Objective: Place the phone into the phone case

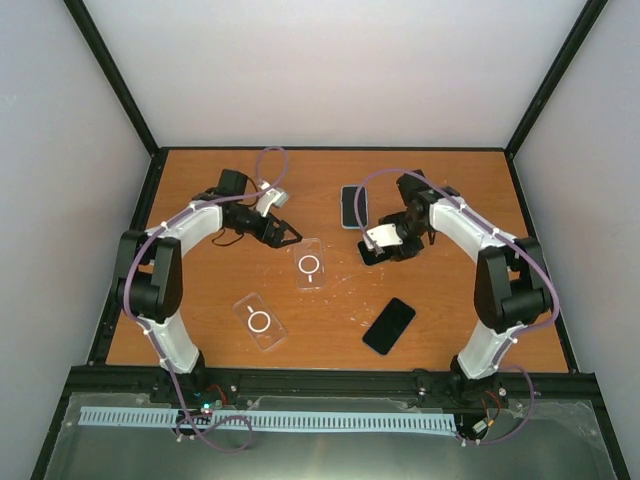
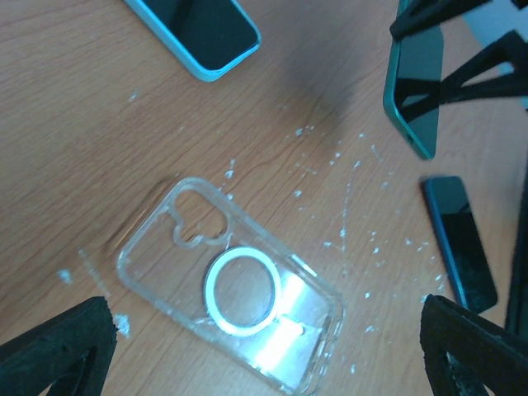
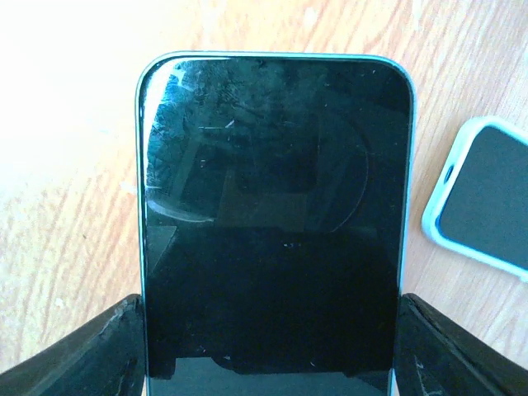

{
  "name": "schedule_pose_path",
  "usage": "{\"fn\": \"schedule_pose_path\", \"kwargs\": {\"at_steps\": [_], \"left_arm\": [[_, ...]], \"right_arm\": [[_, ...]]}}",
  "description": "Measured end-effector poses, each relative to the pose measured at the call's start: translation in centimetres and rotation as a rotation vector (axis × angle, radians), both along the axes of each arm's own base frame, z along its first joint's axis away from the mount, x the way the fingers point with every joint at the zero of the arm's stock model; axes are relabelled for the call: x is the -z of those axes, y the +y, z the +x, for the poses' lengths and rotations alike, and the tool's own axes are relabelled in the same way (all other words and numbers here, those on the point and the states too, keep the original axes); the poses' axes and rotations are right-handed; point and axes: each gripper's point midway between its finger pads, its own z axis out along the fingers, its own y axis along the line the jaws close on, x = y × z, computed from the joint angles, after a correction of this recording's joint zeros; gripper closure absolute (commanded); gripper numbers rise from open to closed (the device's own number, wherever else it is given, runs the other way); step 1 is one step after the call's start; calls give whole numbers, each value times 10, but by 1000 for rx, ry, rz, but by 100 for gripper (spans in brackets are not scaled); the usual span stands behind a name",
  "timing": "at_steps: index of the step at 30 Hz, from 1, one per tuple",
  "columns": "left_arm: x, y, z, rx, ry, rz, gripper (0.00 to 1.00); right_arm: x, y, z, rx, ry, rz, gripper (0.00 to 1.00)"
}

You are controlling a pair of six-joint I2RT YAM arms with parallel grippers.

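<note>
With the right gripper (image 3: 272,334) clamped across the phone (image 3: 272,206) and the left gripper (image 1: 287,234) wide apart over the clear case (image 2: 235,293) at the phone's nine o'clock, best carry it level, align corners, then press in.

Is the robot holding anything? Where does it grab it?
The right gripper holds a phone by its two long sides, near one end. The left gripper is open and holds nothing.

Bare wood rings the clear case (image 1: 310,265) below my wide-open left gripper (image 1: 292,236), so every side is free. Right of it, my right gripper (image 1: 385,245), clamping the phone (image 3: 272,214), bars passage. 2 more obstacles flank it: a cased phone (image 1: 352,205) far, a black phone (image 1: 388,325) near.
</note>
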Motion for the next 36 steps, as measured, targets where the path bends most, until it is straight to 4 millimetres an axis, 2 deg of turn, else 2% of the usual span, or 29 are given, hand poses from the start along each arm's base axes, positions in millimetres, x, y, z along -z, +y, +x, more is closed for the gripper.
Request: {"fn": "schedule_pose_path", "kwargs": {"at_steps": [5, 9, 13, 16, 21, 27, 36], "left_arm": [[-7, -14, 3, 43, 55, -95, 2], [-11, -27, -3, 89, 105, -154, 5], [-8, -45, -21, 154, 162, -180, 9], [-6, -61, -40, 214, 213, -202, 13], [-3, -79, -58, 279, 278, -232, 27], [2, -84, -63, 299, 317, -241, 42], [-6, -90, -74, 342, 335, -292, 68]], "right_arm": [[-17, 25, -19, -95, -79, 11, 57], [-35, 47, -34, -171, -142, 28, 57], [-47, 66, -45, -232, -185, 39, 57], [-48, 77, -52, -268, -195, 32, 58], [-48, 91, -61, -316, -205, 19, 58], [-46, 106, -66, -357, -213, 5, 58], [-39, 118, -68, -395, -214, -18, 58]]}}
